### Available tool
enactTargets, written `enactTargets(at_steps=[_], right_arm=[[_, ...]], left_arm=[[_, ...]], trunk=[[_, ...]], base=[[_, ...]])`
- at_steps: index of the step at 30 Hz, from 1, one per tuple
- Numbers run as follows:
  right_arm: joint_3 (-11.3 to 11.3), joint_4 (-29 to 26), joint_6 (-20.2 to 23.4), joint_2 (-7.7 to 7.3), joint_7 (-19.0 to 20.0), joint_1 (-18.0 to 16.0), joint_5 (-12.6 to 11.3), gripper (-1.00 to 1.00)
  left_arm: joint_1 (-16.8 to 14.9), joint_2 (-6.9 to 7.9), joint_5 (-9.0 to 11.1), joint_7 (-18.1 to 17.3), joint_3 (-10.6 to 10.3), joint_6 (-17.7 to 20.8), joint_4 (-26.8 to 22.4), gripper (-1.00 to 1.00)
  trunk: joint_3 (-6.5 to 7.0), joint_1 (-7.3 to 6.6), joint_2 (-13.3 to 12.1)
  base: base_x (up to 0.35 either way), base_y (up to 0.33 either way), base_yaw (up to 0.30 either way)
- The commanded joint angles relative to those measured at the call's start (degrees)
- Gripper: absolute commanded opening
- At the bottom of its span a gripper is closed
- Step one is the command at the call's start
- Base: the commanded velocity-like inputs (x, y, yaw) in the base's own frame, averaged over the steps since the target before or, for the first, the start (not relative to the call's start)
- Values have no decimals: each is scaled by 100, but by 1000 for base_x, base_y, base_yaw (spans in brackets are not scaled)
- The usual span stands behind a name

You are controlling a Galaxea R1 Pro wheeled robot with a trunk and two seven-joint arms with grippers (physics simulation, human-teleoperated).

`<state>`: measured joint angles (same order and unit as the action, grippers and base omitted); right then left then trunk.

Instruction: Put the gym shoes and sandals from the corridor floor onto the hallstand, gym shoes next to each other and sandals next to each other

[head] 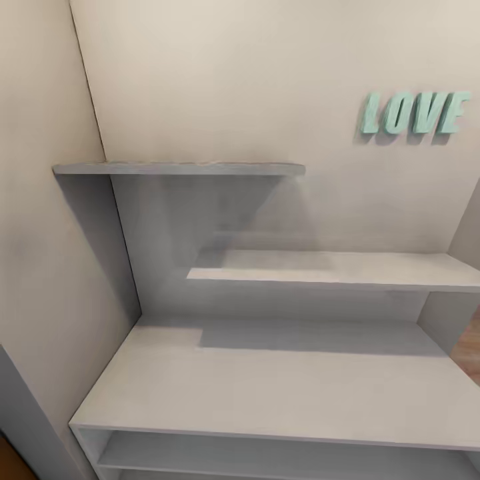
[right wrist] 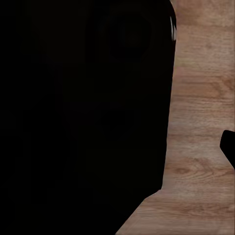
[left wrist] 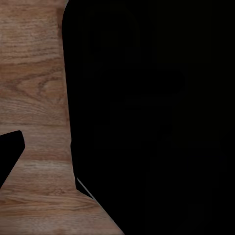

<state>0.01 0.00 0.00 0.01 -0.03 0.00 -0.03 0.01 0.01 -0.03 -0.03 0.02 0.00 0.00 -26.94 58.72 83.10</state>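
A black bulk of the robot's body (left wrist: 156, 112) blocks both wrist cameras, wood-plank corridor floor (left wrist: 34, 88) beside it; the pincers' state I cannot tell. Ahead, the grey hallstand (head: 267, 387) fills the corner under two floating wall shelves (head: 180, 169) and mint "LOVE" letters (head: 415, 113).

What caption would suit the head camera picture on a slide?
Light-grey hallstand with a bare flat top, two floating wall shelves above it, and mint LOVE letters on the wall.

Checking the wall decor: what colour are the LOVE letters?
Mint green, clearest in the head view: LOVE letters.
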Motion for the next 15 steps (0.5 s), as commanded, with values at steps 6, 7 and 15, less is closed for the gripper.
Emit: enactTargets(at_steps=[6,7,15], right_arm=[[-1,-115,-39,-70,21,-88,4,100],[-1,-115,-39,-70,21,-88,4,100],[-1,-115,-39,-70,21,-88,4,100]], left_arm=[[-14,82,74,-8,31,-35,-31,100],[-14,82,74,-8,31,-35,-31,100],[-14,82,74,-8,31,-35,-31,100]], trunk=[[1,1,-2],[1,1,-2],[1,1,-2]], base=[[0,0,0],[0,0,0],[0,0,0]])
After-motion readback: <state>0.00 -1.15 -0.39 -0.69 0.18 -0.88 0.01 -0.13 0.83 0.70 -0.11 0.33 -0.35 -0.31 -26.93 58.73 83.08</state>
